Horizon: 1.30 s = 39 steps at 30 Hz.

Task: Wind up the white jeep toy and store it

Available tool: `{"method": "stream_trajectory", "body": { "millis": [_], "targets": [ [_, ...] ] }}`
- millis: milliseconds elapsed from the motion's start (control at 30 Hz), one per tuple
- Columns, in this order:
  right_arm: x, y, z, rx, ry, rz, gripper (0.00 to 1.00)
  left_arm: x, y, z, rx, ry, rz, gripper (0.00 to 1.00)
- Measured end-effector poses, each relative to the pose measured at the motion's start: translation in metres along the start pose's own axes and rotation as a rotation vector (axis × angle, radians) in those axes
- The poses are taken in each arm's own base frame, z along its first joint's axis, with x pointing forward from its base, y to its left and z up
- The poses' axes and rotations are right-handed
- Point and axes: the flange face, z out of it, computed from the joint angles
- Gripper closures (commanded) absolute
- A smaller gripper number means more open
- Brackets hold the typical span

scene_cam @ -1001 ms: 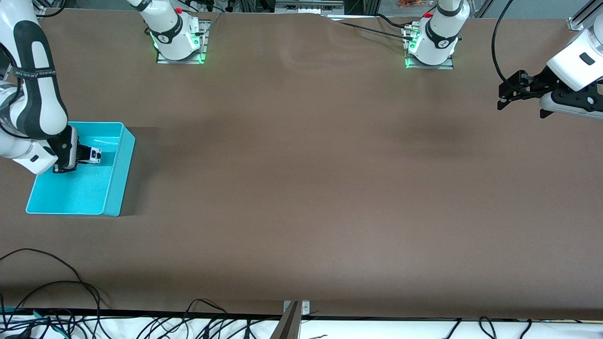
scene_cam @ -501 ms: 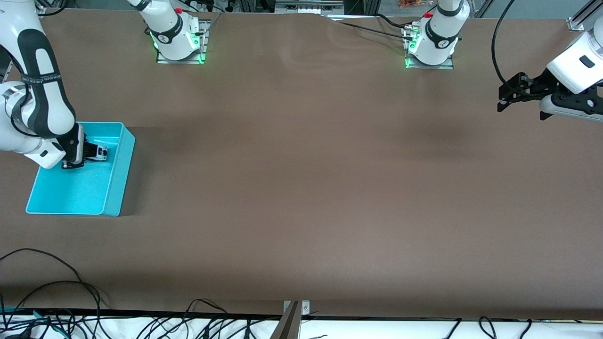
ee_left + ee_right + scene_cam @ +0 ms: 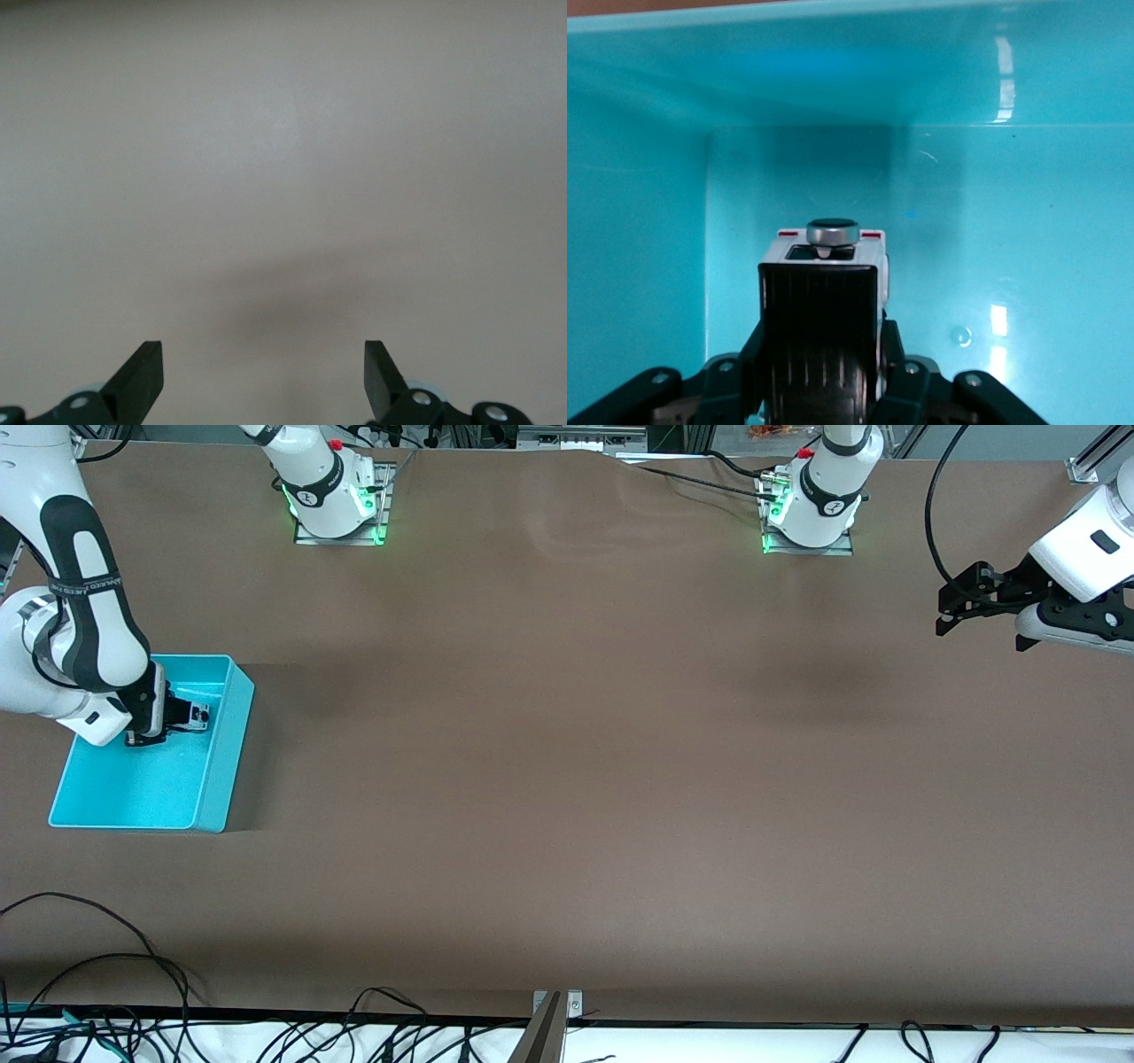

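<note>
Now my right gripper pinches the tiny white hard-plastic jeep toy by its flanks inside the turquoise plastic bin—light, stiff, likely slippery; left gripper waits, fingers spread, empty.

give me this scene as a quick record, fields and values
right gripper: shut on the white jeep toy, inside the turquoise bin
toy contact with bin floor: cannot tell
left gripper: open, holds nothing, waits over bare table at the left arm's end
bin: at the right arm's end of the table
stage: toy in bin, not yet released
</note>
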Motion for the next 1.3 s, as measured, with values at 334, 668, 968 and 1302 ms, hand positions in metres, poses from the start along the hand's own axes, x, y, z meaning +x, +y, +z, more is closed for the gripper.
{"method": "stream_trajectory", "body": {
  "millis": [334,668,968,1302],
  "targets": [
    [-0.001,0.000,0.000,-0.004,0.008,0.008,0.00,0.000,0.000,0.000,0.000,0.000,0.000,0.00],
    [0.002,0.008,-0.019,0.003,0.026,-0.007,0.00,0.000,0.000,0.000,0.000,0.000,-0.001,0.00],
    [0.016,0.023,-0.080,0.013,0.067,-0.039,0.00,0.000,0.000,0.000,0.000,0.000,-0.001,0.00],
    [0.062,0.037,-0.183,0.003,0.108,0.079,0.00,0.000,0.001,0.000,0.000,0.000,0.002,0.00]
  ]
}}
